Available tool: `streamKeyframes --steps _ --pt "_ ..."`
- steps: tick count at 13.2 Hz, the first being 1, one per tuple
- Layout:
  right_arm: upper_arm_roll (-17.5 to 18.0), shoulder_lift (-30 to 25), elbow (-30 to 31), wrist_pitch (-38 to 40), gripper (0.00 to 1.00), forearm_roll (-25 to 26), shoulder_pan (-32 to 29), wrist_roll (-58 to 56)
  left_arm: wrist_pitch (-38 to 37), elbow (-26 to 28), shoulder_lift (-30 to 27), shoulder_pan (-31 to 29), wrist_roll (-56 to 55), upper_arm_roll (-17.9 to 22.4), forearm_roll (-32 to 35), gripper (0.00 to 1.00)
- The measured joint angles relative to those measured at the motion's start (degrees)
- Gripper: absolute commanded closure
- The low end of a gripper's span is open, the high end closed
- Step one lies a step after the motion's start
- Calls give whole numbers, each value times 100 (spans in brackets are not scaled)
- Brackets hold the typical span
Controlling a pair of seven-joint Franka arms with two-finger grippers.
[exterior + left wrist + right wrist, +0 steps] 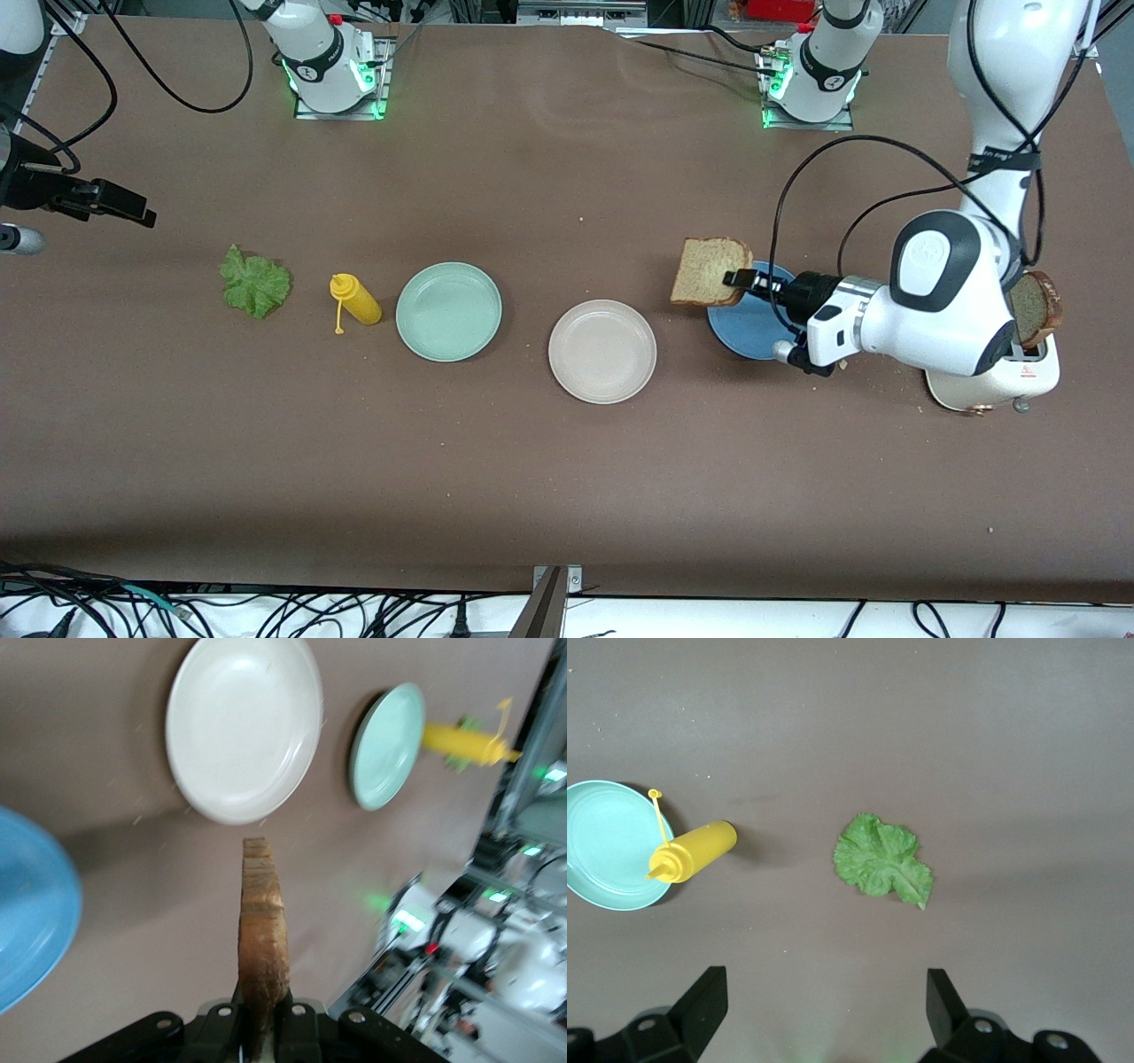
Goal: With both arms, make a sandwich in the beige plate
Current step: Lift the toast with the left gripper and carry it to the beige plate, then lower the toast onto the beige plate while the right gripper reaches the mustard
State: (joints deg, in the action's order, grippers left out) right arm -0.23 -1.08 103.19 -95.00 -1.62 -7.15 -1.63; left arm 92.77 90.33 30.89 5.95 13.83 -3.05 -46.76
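The left claw (737, 278) pinches a bread slice (706, 270) over the blue plate (749, 330); the beige plate (602, 351) on the desk (567, 461) sits bare. The right claw (819, 1010), spread wide, hovers above the lettuce (881, 859). A second slice (1035, 308) waits in the toaster (997, 379); assembly has barely begun.

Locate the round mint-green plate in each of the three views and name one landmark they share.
Front view: the round mint-green plate lies on the brown table between the yellow squeeze bottle and the round beige plate.
Left wrist view: it shows edge-on, between the beige plate and the bottle.
Right wrist view: only part shows at the frame's edge, beside the bottle.
Shared landmark: the yellow squeeze bottle.
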Motion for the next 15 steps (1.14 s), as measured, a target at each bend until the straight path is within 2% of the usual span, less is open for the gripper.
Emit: streamKeyframes --steps 3,5,9,15 --pt "-100 3 111 -119 1 -243 -1 -663 532 -14 191 284 0 -4 -618 100" --pt "-236 5 222 -214 1 -570 -8 -1364 899 -15 296 437 0 -4 -771 100" --pt "-286 17 398 -431 1 -750 -9 -2218 1415 -20 566 768 -1 -5 -987 100" --pt "-784 234 475 -529 1 -1408 -21 -3266 2196 -26 872 1144 0 -8 -1497 100"
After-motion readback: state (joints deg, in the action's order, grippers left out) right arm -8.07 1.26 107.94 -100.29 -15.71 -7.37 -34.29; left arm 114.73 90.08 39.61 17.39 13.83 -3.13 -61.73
